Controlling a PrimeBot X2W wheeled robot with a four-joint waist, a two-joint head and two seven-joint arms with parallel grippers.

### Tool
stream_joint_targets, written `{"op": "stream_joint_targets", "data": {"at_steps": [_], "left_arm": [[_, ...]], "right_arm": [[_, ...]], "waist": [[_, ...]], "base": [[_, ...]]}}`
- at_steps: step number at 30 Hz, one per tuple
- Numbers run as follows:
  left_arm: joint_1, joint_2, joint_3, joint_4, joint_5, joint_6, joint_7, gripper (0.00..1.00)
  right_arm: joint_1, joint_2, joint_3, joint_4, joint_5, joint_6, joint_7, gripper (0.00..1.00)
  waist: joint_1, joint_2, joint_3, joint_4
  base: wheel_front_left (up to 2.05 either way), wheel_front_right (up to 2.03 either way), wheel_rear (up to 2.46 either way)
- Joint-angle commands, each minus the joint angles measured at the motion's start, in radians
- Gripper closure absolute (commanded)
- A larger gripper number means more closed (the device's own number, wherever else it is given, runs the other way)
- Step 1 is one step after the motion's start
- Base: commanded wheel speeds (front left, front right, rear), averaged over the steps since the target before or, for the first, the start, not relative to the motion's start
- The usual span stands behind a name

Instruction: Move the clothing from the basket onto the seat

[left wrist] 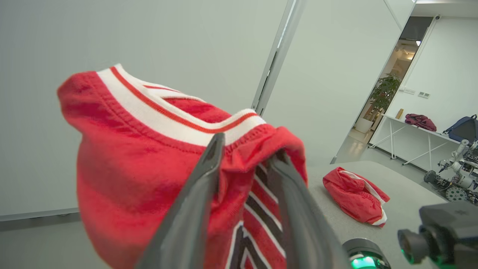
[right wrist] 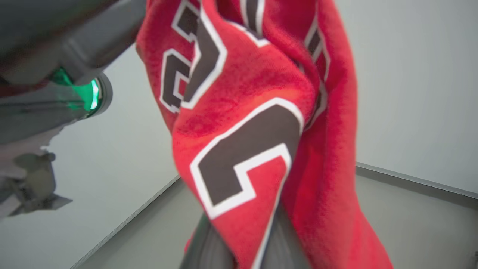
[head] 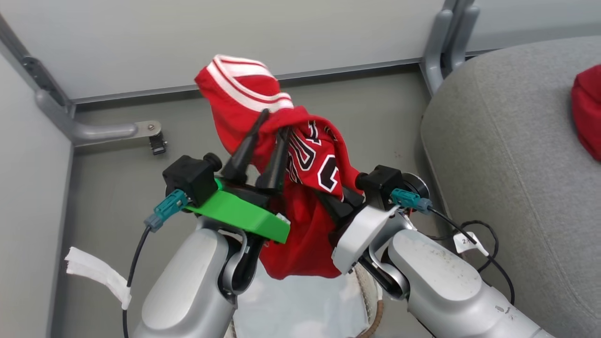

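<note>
The red basketball jersey (head: 310, 159) hangs in the air above the basket (head: 372, 305), whose white liner (head: 300, 300) shows at the bottom. My left gripper (head: 275, 123) is opening at a fold of the jersey (left wrist: 142, 164) just below its white-trimmed collar. My right gripper (head: 342, 199) sits under the draped cloth, its tips covered. The jersey's numerals (right wrist: 242, 157) fall over the dark right fingers (right wrist: 209, 246). A second red garment (head: 587, 112) lies on the grey seat (head: 507, 141) to the right, also seen as a crumpled heap (left wrist: 354, 200).
Pale partition walls close off the back and left, with a grey metal foot (head: 94, 129) on the floor. A cable (head: 488, 244) loops beside the seat. Far off stand a table with bags (left wrist: 422, 123) and another robot (left wrist: 455, 175).
</note>
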Motion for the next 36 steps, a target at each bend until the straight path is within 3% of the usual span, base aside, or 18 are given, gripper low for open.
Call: {"op": "stream_joint_targets", "data": {"at_steps": [1, 6, 22, 31, 36], "left_arm": [[0.023, 0.002, 0.007, 0.012, 0.010, -0.002, 0.001, 0.00], [0.035, 0.010, 0.027, 0.044, 0.075, -0.001, 0.001, 0.00], [0.078, 0.032, 0.016, 0.048, 0.137, -0.001, 0.001, 0.00], [0.009, 0.028, -0.126, 0.059, 0.117, -0.001, 0.001, 0.00], [0.002, 0.043, -0.140, 0.051, 0.094, -0.001, 0.001, 0.00]], "right_arm": [[0.015, -0.007, -0.007, -0.006, 0.006, -0.001, -0.002, 1.00], [0.041, -0.020, -0.034, -0.027, 0.003, -0.001, -0.002, 1.00], [0.175, -0.040, -0.209, -0.122, -0.029, -0.001, -0.002, 1.00], [0.313, -0.055, -0.419, -0.225, -0.091, -0.001, -0.002, 1.00], [0.347, -0.046, -0.473, -0.261, -0.136, -0.001, -0.002, 1.00]], "waist": [[0.0000, 0.0000, 0.004, -0.040], [0.0000, 0.0000, 0.012, -0.128], [0.0000, 0.0000, 0.043, -0.475], [0.0000, 0.0000, 0.074, -0.502], [0.0000, 0.0000, 0.081, -0.501]], "base": [[0.00, 0.00, 0.00], [0.00, 0.00, 0.00], [0.00, 0.00, 0.00], [0.01, 0.01, 0.01], [0.15, 0.15, 0.15]]}}
